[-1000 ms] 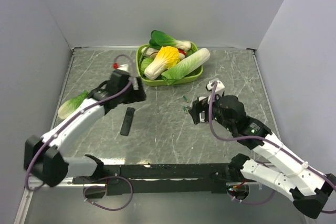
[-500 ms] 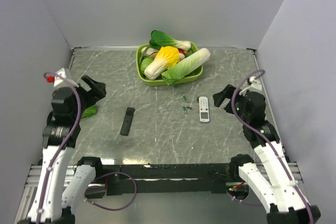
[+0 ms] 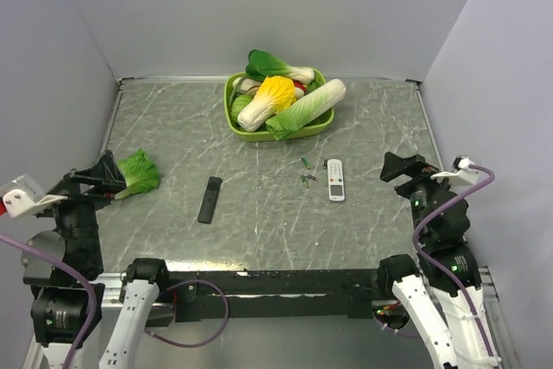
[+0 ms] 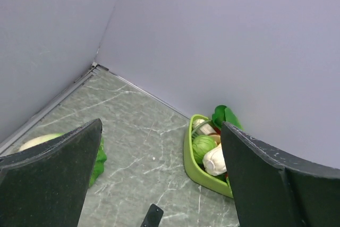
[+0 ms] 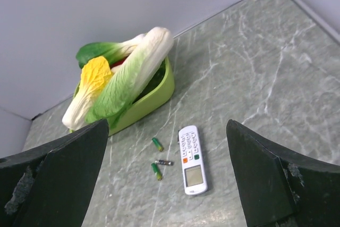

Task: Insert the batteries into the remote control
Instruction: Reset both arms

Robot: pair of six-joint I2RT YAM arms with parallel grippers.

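Observation:
The black remote control (image 3: 209, 200) lies flat on the table left of centre; its tip shows at the bottom of the left wrist view (image 4: 152, 216). Three small batteries (image 3: 305, 171) lie loose between it and a white remote (image 3: 335, 180); in the right wrist view the batteries (image 5: 158, 158) lie just left of the white remote (image 5: 192, 159). My left gripper (image 3: 102, 174) is open and empty, pulled back high at the left edge; it also shows in its own view (image 4: 161, 126). My right gripper (image 3: 390, 168) is open and empty at the right edge, as its own view (image 5: 167, 123) shows.
A green basket (image 3: 235, 118) of toy vegetables stands at the back centre, also seen from the wrists (image 4: 197, 166) (image 5: 151, 99). A loose leafy vegetable (image 3: 136, 172) lies at the left, well below my left gripper. Grey walls close in three sides.
Both arms have drawn back from the table's middle to the near corners and risen. The white remote, covered by my right gripper a second ago, now lies in the open.

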